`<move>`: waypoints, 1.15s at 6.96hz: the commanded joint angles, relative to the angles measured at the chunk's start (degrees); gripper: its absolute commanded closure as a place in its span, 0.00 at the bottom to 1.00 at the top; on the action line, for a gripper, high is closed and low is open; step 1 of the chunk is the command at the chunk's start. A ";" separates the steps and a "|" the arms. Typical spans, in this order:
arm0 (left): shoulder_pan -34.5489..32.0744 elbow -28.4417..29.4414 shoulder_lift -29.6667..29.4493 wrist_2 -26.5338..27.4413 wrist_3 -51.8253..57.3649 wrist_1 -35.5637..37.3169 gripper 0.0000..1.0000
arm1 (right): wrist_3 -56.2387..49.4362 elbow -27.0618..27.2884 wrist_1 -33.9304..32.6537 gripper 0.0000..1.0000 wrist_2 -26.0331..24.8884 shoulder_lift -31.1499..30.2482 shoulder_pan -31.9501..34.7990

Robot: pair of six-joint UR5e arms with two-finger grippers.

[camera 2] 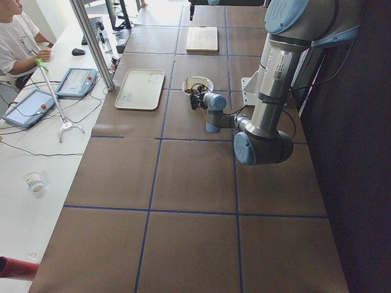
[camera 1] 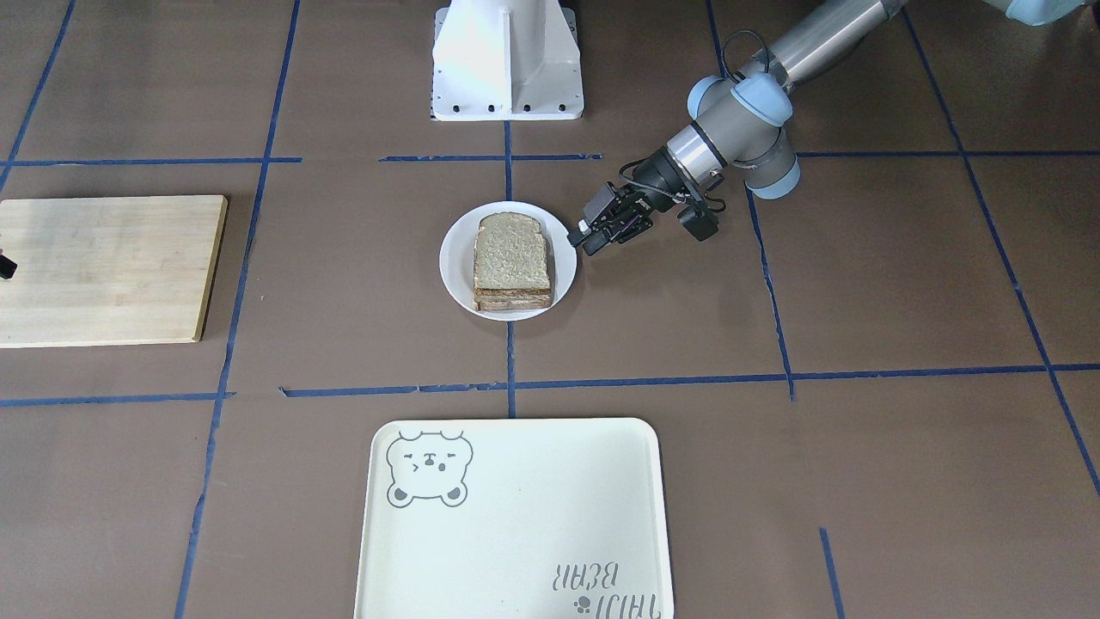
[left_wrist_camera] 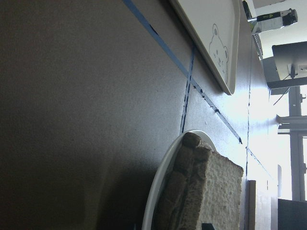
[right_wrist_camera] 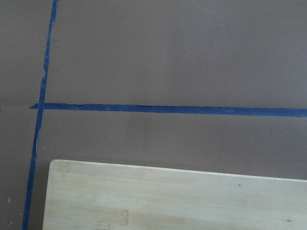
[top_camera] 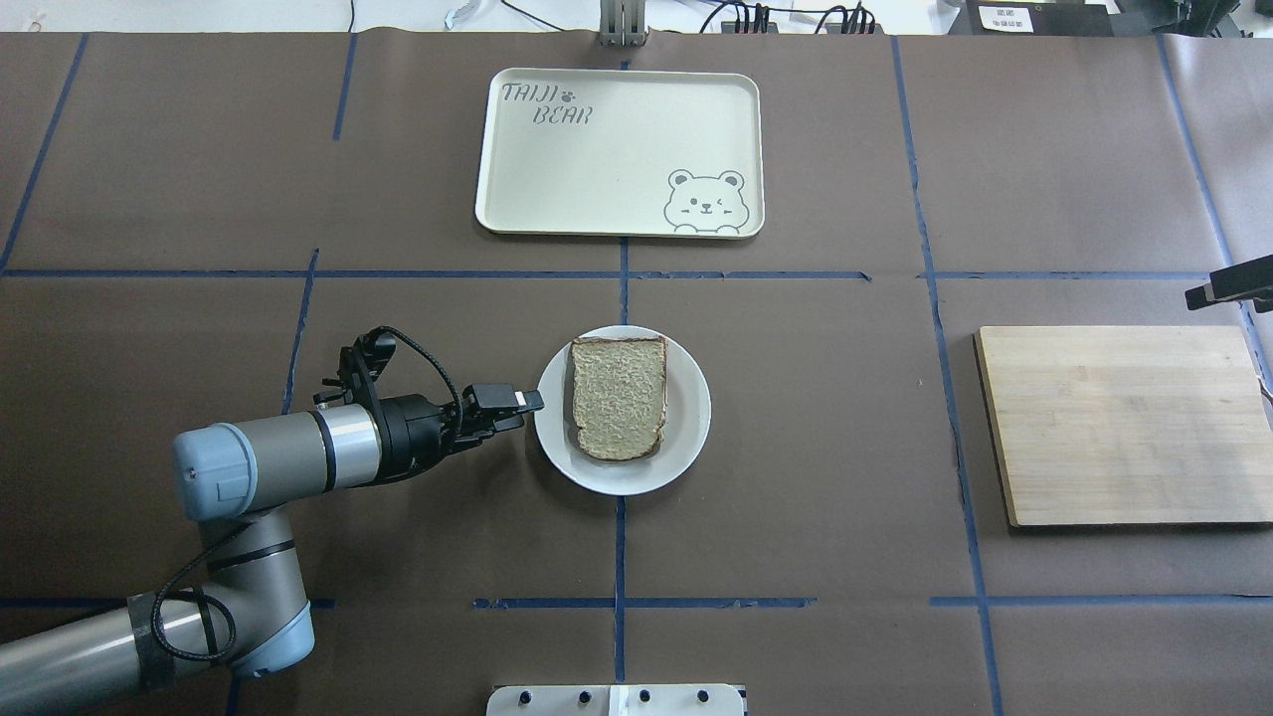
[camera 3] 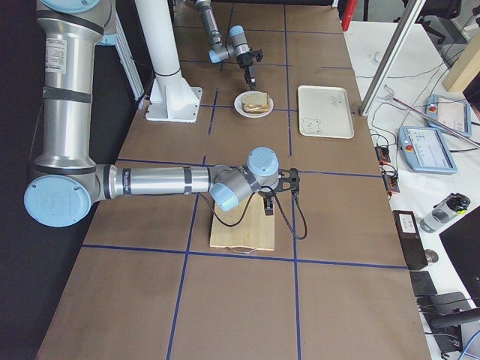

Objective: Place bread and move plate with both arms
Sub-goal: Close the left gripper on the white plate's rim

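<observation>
The white plate [camera 1: 451,258] sits at the table's middle, also in the overhead view [top_camera: 696,418]. The bread [camera 1: 511,249] lies flat on it, on top of another darker layer; it also shows from above [top_camera: 617,398] and in the left wrist view [left_wrist_camera: 216,191]. My left gripper [camera 1: 580,239] is low at the plate's rim on my left side [top_camera: 532,403], jaws slightly apart, empty. I cannot tell if it touches the rim. My right gripper [top_camera: 1218,290] hovers at the wooden board's far edge, only partly in view, and it is open.
A wooden cutting board [top_camera: 1124,428] lies bare on my right. A cream tray with a bear drawing [top_camera: 617,149] lies beyond the plate. The white base block [camera 1: 507,60] stands behind the plate. Blue tape lines cross the brown table.
</observation>
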 commanded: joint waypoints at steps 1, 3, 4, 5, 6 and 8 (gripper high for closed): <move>0.33 1.55 -0.70 0.11 0.04 -0.07 0.45 | 0.00 -0.10 -0.09 0.00 0.04 0.06 0.00; 0.95 3.48 -2.80 0.11 -0.05 -0.07 0.49 | 0.00 -0.19 -0.09 0.00 0.04 0.06 0.00; 0.95 4.53 -3.94 0.11 -0.05 -0.07 0.56 | 0.00 -0.19 -0.09 0.00 0.04 0.06 0.00; 0.95 4.80 -4.13 0.11 -0.14 -0.07 0.56 | 0.00 -0.19 -0.09 0.00 0.04 -0.03 0.00; 1.21 5.50 -4.74 0.11 -0.05 -0.07 0.61 | 0.00 -0.19 -0.09 0.00 0.04 -0.03 0.00; 1.30 5.86 -4.92 0.11 -0.14 -0.07 0.71 | 0.00 -0.19 0.00 0.00 0.04 -0.12 0.00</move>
